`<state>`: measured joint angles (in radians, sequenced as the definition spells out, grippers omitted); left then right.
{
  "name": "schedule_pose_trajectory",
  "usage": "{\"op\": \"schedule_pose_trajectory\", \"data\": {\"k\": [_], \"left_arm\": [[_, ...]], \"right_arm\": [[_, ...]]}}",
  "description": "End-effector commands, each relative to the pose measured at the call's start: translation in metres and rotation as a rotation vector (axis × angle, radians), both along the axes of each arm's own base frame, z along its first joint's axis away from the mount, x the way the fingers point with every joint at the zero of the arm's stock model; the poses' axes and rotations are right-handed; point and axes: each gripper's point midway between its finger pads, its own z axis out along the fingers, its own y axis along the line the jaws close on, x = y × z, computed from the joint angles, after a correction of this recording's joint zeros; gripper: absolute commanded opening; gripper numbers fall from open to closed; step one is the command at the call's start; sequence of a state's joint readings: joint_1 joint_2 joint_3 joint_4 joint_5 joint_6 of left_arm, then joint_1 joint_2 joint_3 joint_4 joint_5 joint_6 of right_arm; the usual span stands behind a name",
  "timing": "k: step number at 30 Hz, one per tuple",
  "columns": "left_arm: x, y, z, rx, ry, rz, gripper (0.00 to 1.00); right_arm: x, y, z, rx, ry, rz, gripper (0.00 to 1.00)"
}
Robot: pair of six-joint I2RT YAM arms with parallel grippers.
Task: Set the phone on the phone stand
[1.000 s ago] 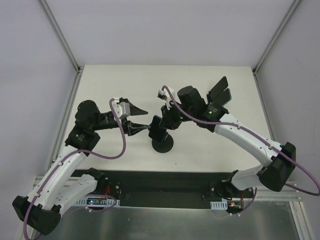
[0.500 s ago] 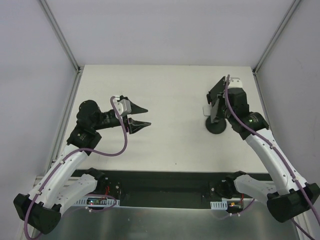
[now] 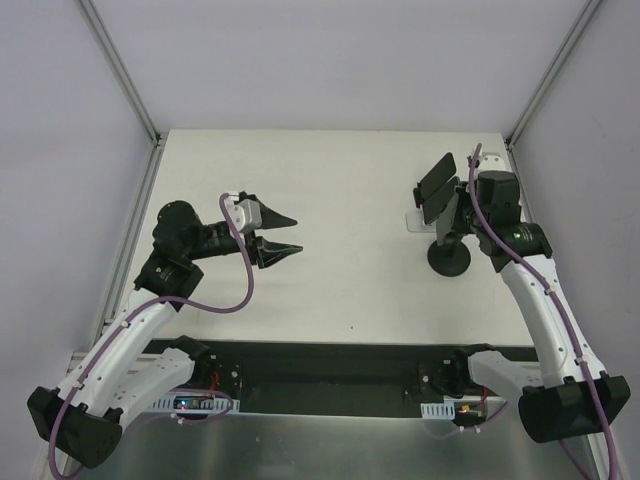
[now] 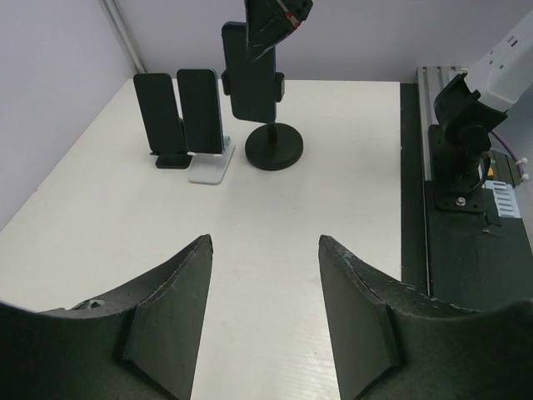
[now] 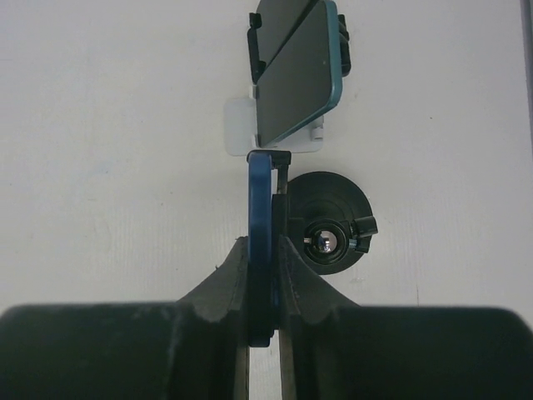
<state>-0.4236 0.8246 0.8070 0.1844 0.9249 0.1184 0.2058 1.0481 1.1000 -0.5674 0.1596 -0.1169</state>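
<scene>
The blue phone (image 5: 260, 208) stands edge-on in the right wrist view, pressed against the back plate of the black phone stand (image 5: 331, 218), which has a round base. My right gripper (image 5: 265, 237) is shut on the phone and that plate together. In the left wrist view the phone (image 4: 250, 71) sits upright in the stand's clamp above the round base (image 4: 273, 148), with the right fingers (image 4: 275, 17) on its top. From above, the stand base (image 3: 449, 258) is on the table at the right. My left gripper (image 3: 288, 233) is open and empty, left of centre.
Two other dark phones (image 3: 437, 180) lean on small stands just behind the black stand, one on a white base (image 3: 416, 220); they also show in the left wrist view (image 4: 179, 112). Frame posts line both table sides. The right arm's base (image 4: 462, 133) is at the near edge.
My right gripper has moved from the table's centre to the right side, taking the phone and black stand with it, then slightly further right. The left arm has stayed still and open.
</scene>
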Motion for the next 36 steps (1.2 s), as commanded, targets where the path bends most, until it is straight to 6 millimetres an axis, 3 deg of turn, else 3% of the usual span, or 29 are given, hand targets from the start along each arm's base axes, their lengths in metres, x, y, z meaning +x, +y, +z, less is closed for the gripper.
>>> {"op": "schedule_pose_trajectory", "data": {"k": [1, 4, 12, 15, 24, 27, 29, 36], "left_arm": [[-0.006, 0.000, 0.011, -0.026, -0.049, -0.034, 0.52], [-0.007, 0.001, 0.011, -0.025, -0.057, -0.037, 0.52], [-0.009, 0.002, 0.011, -0.026, -0.067, -0.034, 0.52], [-0.010, 0.002, 0.012, -0.028, -0.071, -0.037, 0.52], [-0.010, 0.000, 0.010, -0.026, -0.058, -0.052, 0.52], [-0.009, -0.001, 0.009, -0.024, -0.054, -0.057, 0.52], [-0.009, -0.001, 0.010, -0.025, -0.053, -0.057, 0.52], [-0.010, 0.000, 0.010, -0.025, -0.057, -0.058, 0.52]], "right_arm": [[0.016, 0.020, 0.026, 0.086, -0.076, 0.138, 0.00], [0.017, 0.014, 0.024, 0.119, -0.071, 0.133, 0.00], [0.007, 0.035, 0.011, 0.265, -0.037, 0.193, 0.00], [0.009, 0.032, 0.012, 0.303, -0.054, 0.181, 0.00], [0.005, 0.005, 0.000, 0.135, -0.013, 0.097, 0.00], [0.006, 0.003, 0.000, 0.005, -0.012, 0.081, 0.00], [0.007, 0.012, -0.005, 0.006, 0.007, 0.108, 0.00], [0.012, -0.003, 0.000, -0.032, -0.004, 0.050, 0.01]]}}
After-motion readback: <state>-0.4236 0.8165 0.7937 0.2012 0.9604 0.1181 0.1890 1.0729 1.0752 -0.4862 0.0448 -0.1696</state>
